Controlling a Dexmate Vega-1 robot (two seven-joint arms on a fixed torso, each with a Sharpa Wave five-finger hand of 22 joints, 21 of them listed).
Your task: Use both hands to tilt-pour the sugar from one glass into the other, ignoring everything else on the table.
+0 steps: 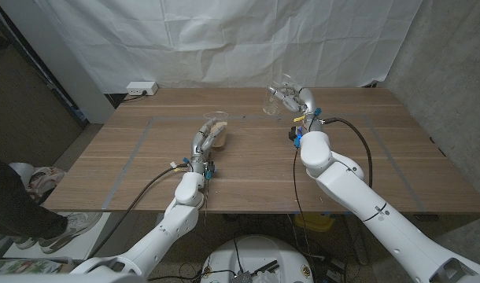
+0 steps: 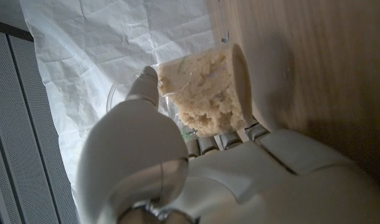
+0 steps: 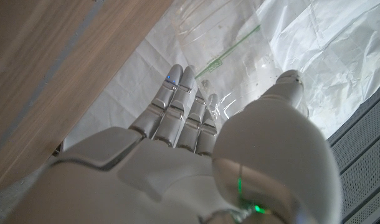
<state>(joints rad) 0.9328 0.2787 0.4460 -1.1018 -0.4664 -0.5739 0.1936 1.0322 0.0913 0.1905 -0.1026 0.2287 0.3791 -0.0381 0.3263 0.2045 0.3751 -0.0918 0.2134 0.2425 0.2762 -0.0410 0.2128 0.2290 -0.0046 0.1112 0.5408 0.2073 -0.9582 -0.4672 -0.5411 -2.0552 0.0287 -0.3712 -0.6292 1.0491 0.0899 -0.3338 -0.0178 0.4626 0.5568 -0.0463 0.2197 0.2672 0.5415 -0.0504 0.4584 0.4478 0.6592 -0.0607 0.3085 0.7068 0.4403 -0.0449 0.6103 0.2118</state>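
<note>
The wooden table has a brown plank grain crossed by faint pale tape lines, and it stands before a creased white sheet that hangs as a backdrop along its far edge. A grey wall shows to the right, a dark panel to the left, and a white power strip lies on the table at its far left corner. At the left edge of the head view a person's leg and shoe stand beside the table. Black cables run along both forearms. On the table, left of centre, the sugar glass stands upright, filled with pale beige clumped sugar; the left hand wraps around it, fingers on one side and thumb on the other, as the left wrist view shows plainly. Well apart from it, near the far edge and right of centre, the right hand holds the empty glass, a clear glass with a green line, tilted and lifted off the wood; in the right wrist view the fingers lie along its wall with the thumb closing on the opposite side. Only a few small specks lie on the wood between the 2 glasses.
</note>
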